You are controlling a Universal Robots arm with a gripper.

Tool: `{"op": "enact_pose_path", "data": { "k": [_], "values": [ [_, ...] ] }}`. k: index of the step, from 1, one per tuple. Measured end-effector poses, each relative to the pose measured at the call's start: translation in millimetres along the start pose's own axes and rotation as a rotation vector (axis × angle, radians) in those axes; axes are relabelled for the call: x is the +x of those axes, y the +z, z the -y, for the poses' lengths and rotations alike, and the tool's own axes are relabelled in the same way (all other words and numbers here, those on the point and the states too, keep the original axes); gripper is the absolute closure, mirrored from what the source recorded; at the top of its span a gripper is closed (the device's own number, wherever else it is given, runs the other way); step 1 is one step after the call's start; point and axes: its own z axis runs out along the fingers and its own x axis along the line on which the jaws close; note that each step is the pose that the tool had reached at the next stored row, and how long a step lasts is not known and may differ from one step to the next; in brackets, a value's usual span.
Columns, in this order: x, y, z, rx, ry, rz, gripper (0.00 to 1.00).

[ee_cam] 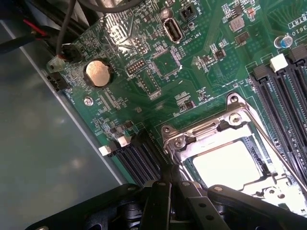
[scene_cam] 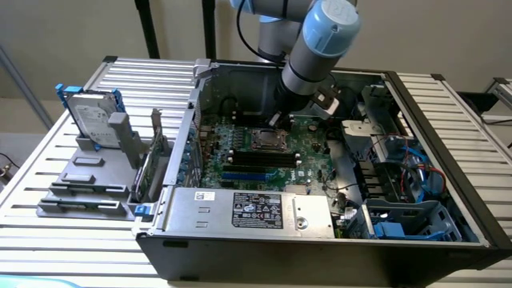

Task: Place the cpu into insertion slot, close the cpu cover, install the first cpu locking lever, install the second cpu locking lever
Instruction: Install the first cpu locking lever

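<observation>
So, the exterior view gave you the big layout. A slatted metal table (scene_cam: 448, 102) carried a black PC case (scene_cam: 320, 258) lying on its side, open face up, its long axis running from the exterior view's left to its right. The arm (scene_cam: 320, 42), a grey tube with blue joint caps, hung into the case over the green motherboard (scene_cam: 312, 165). A grey sheet-metal power supply (scene_cam: 256, 210) with a label sat along the near wall. A hard drive (scene_cam: 90, 117) stood upright in a grey rack (scene_cam: 80, 180) outside the case, on the exterior view's left. The insertion slot (scene_cam: 268, 140) was a small square just beside the gripper (scene_cam: 277, 122), too small there to tell cover from chip.

The wrist view filled that in for you. The cpu cover (ee_cam: 201, 132), a shiny stamped-metal frame, lay flat and closed on the slot. The cpu (ee_cam: 225, 165) sat inside the cover's cut-out, pale, smooth, face up. It's a square part, so no long axis; its edges ran parallel to the long black memory slots (ee_cam: 283, 96). A thin wire locking lever (ee_cam: 273, 141) lay along the cover edge nearest those slots, lengthwise with them. The black fingers (ee_cam: 158, 201) were pressed together with nothing visible between them, tips at the cover's corner on the far side from that lever. A round silver coin cell (ee_cam: 98, 73) sat on the board, well apart from the socket.
</observation>
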Motion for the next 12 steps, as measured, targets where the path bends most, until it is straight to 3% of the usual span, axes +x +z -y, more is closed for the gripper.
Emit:
{"op": "enact_pose_path", "data": {
  "k": [6,12],
  "values": [
    [0.0,0.1,-1.9,0.0037,-0.005,-0.0031,0.89],
    [-1.8,-0.5,-4.1,0.0142,-0.014,-0.0154,0.89]
  ]
}}
